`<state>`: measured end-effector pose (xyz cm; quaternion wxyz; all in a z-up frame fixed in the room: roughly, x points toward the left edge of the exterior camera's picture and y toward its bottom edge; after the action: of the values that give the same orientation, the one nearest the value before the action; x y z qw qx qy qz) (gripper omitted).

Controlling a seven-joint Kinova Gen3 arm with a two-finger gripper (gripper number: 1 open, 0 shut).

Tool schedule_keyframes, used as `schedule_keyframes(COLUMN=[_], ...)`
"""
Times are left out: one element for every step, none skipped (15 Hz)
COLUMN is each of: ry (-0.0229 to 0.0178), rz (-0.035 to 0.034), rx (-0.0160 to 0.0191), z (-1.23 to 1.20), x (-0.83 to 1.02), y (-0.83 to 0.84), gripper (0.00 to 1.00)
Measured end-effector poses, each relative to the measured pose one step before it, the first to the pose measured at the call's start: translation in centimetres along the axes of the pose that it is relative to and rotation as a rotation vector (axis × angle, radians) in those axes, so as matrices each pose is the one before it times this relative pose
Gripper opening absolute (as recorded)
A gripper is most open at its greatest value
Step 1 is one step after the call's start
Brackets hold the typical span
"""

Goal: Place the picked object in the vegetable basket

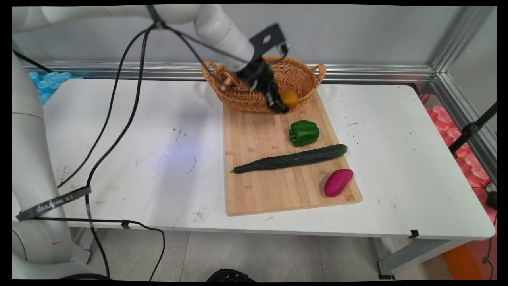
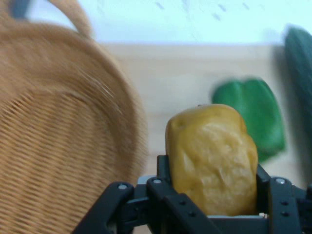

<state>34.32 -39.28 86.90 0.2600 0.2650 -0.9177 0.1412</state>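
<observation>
One yellow-orange lumpy item clamped between the gripper fingers, above the near rim of the wicker basket. Nearer than basket: purple tuber, cucumber, green pepper. Best kept gripped firm, clear of the rim. Brownish contents inside basket partly hidden by arm, apparently a mushroom.

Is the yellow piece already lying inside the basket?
No: the gripper holds the yellow piece clamped in its jaws, above the cutting board beside the basket.
</observation>
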Motion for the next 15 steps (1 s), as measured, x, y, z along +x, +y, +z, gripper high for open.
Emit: schedule_keyframes(ry=[0.00654, 0.01134, 0.00874, 0.00556, 0.00493, 0.00597, 0.00516, 0.00271, 0.00084, 0.00135, 0.00135, 0.00089, -0.00026, -0.00119, -0.00199], rz=[0.00086, 0.00389, 0.0031, 0.00312, 0.00371, 0.00586, 0.00577, 0.00656, 0.00541, 0.00672, 0.00773, 0.00618, 0.00417, 0.00365, 0.00615], rx=[0.01062, 0.0188, 0.01614, 0.01184, 0.01267, 0.01405, 0.01162, 0.00795, 0.00357, 0.00497, 0.00414, 0.00259, -0.00046, -0.00142, -0.00178], z=[-0.126, -0.133, -0.042, 0.055, 0.129, 0.299, 0.378, 0.449, 0.375, 0.593, 0.736, 0.725, 0.659, 0.473, 0.667], x=[0.496, 0.828, 0.619, 0.406, 0.399, 0.394, 0.313, 0.124, 0.004, -0.017, -0.098, -0.133, -0.212, -0.196, -0.262], y=[-0.565, -1.004, -0.895, -0.708, -0.802, -1.023, -0.963, -0.815, -0.486, -0.742, -0.785, -0.71, -0.532, -0.311, -0.43], gripper=[0.0, 0.0, 0.0, 0.0, 0.0, 0.0, 0.0, 0.0, 0.0, 0.0, 0.0, 0.0, 0.0, 0.0, 0.0])
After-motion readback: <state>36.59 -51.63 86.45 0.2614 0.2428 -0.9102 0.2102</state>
